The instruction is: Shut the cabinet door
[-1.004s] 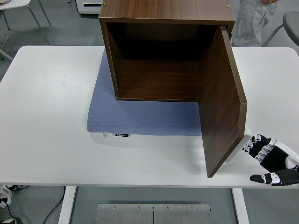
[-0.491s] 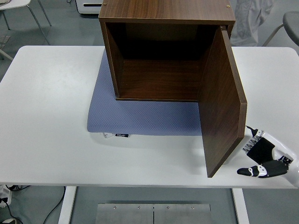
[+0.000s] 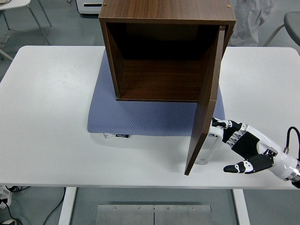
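The wooden cabinet (image 3: pixel 166 51) stood on a blue mat (image 3: pixel 140 115) at the back of the white table (image 3: pixel 47 117), and its door (image 3: pixel 206 101), hinged on the right, stood roughly edge-on to the camera, well short of shut. The right hand (image 3: pixel 236 143), fingers loosely extended and grasping nothing, pressed against the door's outer face near its free edge. The arc leftward over the mat looked unobstructed, so I judged most of the closing was still to do.

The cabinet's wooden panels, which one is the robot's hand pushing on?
The hinged door on the cabinet's right side, standing ajar. The right hand presses its outer face; the other panels are fixed.
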Tool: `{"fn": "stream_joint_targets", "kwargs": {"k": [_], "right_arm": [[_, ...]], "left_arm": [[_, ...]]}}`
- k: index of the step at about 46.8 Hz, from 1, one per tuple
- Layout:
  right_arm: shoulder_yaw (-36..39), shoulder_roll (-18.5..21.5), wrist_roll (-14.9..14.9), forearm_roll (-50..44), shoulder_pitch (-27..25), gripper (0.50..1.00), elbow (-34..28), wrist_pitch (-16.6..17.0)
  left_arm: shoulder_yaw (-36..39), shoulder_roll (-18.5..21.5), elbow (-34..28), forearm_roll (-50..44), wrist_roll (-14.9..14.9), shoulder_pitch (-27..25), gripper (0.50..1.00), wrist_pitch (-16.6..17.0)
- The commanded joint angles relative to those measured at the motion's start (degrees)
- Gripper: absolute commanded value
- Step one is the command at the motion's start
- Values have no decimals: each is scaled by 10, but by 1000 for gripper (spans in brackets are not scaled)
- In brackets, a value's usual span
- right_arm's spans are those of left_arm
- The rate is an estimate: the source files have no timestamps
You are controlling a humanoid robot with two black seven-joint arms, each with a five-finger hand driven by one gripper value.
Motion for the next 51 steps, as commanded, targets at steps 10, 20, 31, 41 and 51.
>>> {"fn": "stream_joint_targets", "kwargs": {"k": [10, 20, 31, 41, 51], "right_arm": [[-24, 26, 0, 0, 38, 1000, -1, 0], [-31, 44, 0, 0, 56, 1000, -3, 0], [-40, 70, 0, -1, 65, 1000, -3, 0], [-42, 88, 0, -2, 79, 1000, -5, 0], [-45, 107, 0, -4, 86, 1000, -16, 0]], "left_arm": [[0, 0, 0, 0, 0, 0, 1000, 0], [0, 0, 0, 0, 0, 0, 1000, 0], [0, 0, 0, 1, 0, 0, 1000, 0], [0, 0, 1, 1, 0, 0, 1000, 0], [0, 0, 0, 0, 0, 0, 1000, 0]]}}
